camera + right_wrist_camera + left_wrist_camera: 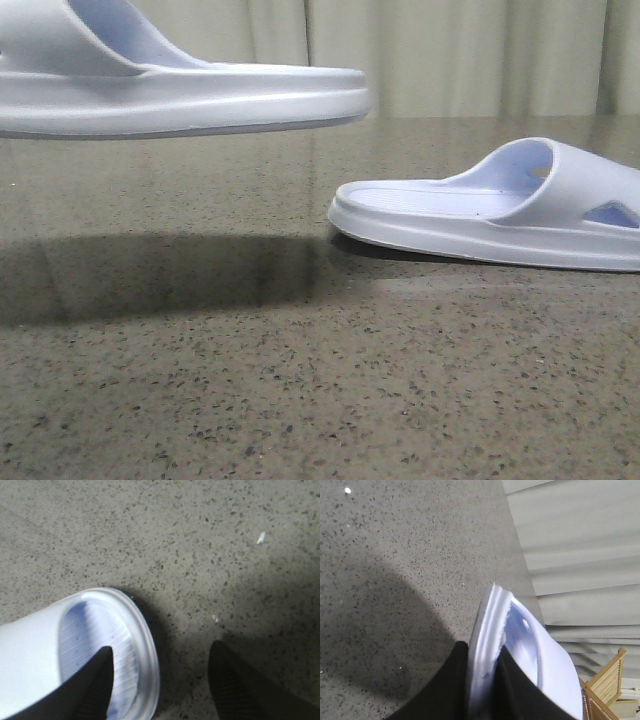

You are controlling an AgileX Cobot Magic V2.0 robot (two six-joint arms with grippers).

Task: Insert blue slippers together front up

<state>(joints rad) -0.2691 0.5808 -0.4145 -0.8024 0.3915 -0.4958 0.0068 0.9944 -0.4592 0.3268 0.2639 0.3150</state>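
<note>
front view: lifted slipper (180, 95) hangs clear above the table (300, 400), roughly level, shadow under it; second slipper (500, 215) lies flat on the table at right, well apart; no hands visible here.
left wrist view: left hand (482, 690) pinches the lifted slipper's sole edge between two dark fingers (445, 690), pressed tight on the foam.
right wrist view: right hand (160, 690) spread wide, holds nothing; one finger (95, 690) sits over the second slipper's footbed, other finger over bare table; touching or not, cannot tell.
step tip: likely pinch the resting slipper's rim next, then bring the pair together aligned, fronts up, keep the left grip firm.
</note>
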